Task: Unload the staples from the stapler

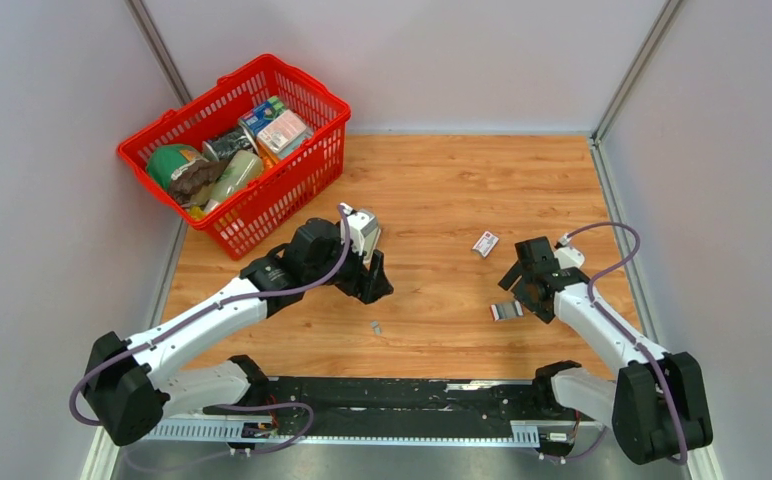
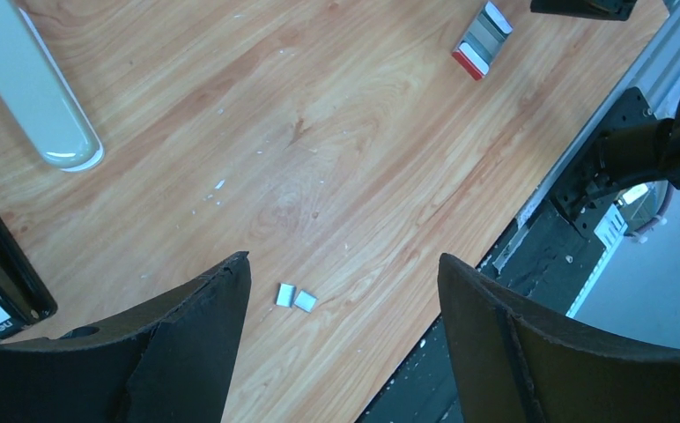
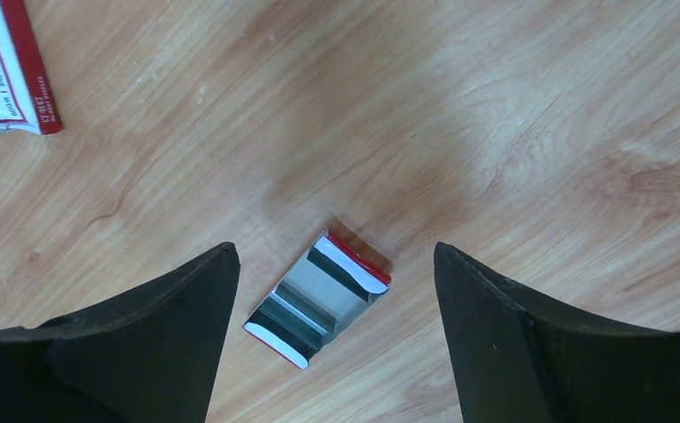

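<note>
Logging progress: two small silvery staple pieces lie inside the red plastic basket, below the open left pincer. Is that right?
No. The two small silvery staple pieces lie on the wooden table, not in the red plastic basket, below the open left pincer; the left wrist view shows it.

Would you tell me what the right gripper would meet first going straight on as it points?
Most likely the small open red-edged box, lying between the open fingers of the right gripper, though depth is unclear.
</note>
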Tool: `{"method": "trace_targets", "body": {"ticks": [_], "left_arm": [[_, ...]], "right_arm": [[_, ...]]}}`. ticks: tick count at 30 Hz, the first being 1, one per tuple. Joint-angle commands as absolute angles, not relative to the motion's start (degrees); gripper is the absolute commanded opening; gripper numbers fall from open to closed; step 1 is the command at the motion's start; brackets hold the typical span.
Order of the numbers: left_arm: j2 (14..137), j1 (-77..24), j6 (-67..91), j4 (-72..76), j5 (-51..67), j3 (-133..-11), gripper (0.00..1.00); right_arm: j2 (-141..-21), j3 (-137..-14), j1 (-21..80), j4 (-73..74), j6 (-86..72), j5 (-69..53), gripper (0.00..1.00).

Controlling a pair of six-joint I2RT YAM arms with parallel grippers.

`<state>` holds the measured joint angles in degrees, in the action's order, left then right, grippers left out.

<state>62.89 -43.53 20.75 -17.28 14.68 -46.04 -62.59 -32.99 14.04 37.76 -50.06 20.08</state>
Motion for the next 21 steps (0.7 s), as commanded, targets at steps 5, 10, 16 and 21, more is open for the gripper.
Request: {"method": "trace_targets", "body": {"ticks": [5, 10, 16, 21], "left_arm": [[63.28, -43.77, 20.66, -13.80, 18.37, -45.53, 0.84], [63.28, -43.77, 20.65, -13.54, 18.81, -45.26, 0.84], [63.46, -43.77, 20.65, -13.54, 19.42, -45.18, 0.84], [63.54, -43.77, 20.48, -13.45, 19.51, -45.00, 0.84]], "right_arm": [[-66.27, -31.91, 13.89, 33.58, -56.95, 18.72, 0.84], [-68.64, -31.38, 13.97, 31.91, -57.48, 16.97, 0.82], [-70.58, -31.11, 13.89, 30.59, -58.71, 13.89, 0.80], [-69.52, -30.15, 14.94, 30.41, -60.46, 12.04, 0.80]]}}
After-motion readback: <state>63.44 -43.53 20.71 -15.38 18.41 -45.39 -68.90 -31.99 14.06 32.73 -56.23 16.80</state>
